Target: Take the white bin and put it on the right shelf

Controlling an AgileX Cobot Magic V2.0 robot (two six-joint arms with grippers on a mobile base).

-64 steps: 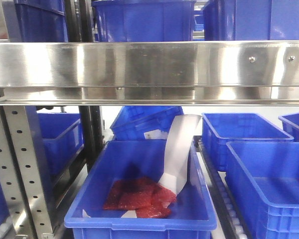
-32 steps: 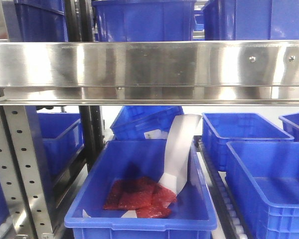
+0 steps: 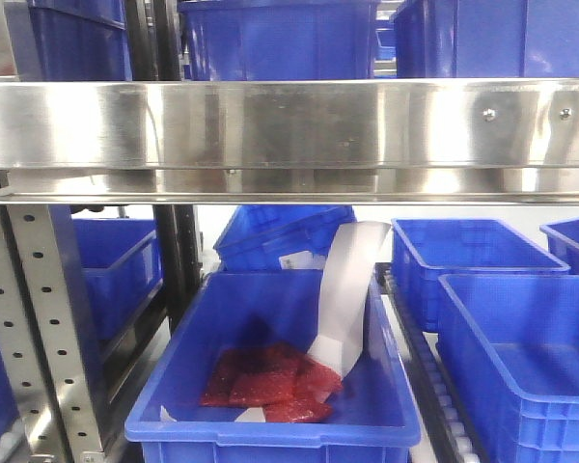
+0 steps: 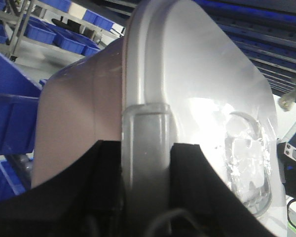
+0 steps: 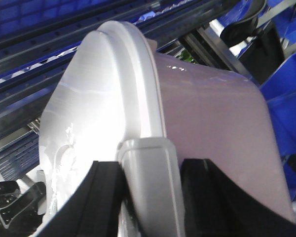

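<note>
The white bin (image 4: 187,74) hangs between my two arms, its lid turned sideways to each wrist camera. It is not yet on the right shelf (image 3: 270,125), whose shiny front rail spans the front view with no bin in sight there. The left fingers (image 4: 102,168) stand close on either side of the grey clasp (image 4: 145,148) at one end of the lid, nearly closed and, I judge, pinching it. The right fingers (image 5: 107,185) flank the matching clasp (image 5: 150,173) at the opposite end of the bin (image 5: 212,123) in the same way. A grip at both ends makes sense — the tub looks too wide for one arm. Below the rail a blue crate (image 3: 270,424) holds red packets (image 3: 270,381). The placing, I judge, is yet to come — the rail's lip must be cleared first.
</note>
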